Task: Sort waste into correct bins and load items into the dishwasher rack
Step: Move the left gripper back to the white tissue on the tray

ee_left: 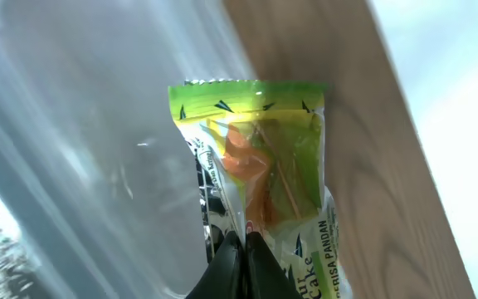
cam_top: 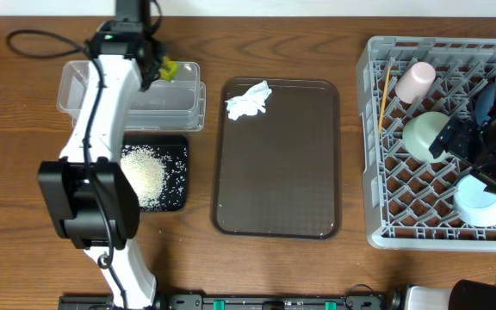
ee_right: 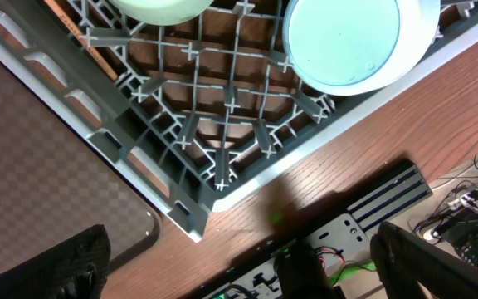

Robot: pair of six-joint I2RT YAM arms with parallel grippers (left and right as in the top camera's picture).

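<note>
My left gripper (ee_left: 243, 249) is shut on the lower end of the yellow-green snack wrapper (ee_left: 260, 166) and holds it above the clear container (ee_left: 73, 166). In the overhead view the wrapper (cam_top: 169, 69) hangs over the container's (cam_top: 183, 99) far right part. The rice (cam_top: 145, 172) lies heaped in the black tray (cam_top: 177, 153). The crumpled tissue (cam_top: 248, 99) lies on the brown serving tray. The grey rack (cam_top: 377, 146) holds the pink cup (cam_top: 416, 82), the orange stick (cam_top: 387, 86), a mint bowl (cam_top: 422, 133) and a light-blue bowl (cam_top: 479, 202). My right gripper (ee_right: 247, 274) is open and empty above the rack's corner (ee_right: 181, 158). The dark-blue plate is partly in view at the rack's right side.
The brown serving tray (cam_top: 278, 172) lies between the bins and the rack. My right arm (cam_top: 489, 129) hangs over the rack's right side. My left arm (cam_top: 102, 146) crosses over the black tray. A black cable (cam_top: 33, 39) lies at the far left.
</note>
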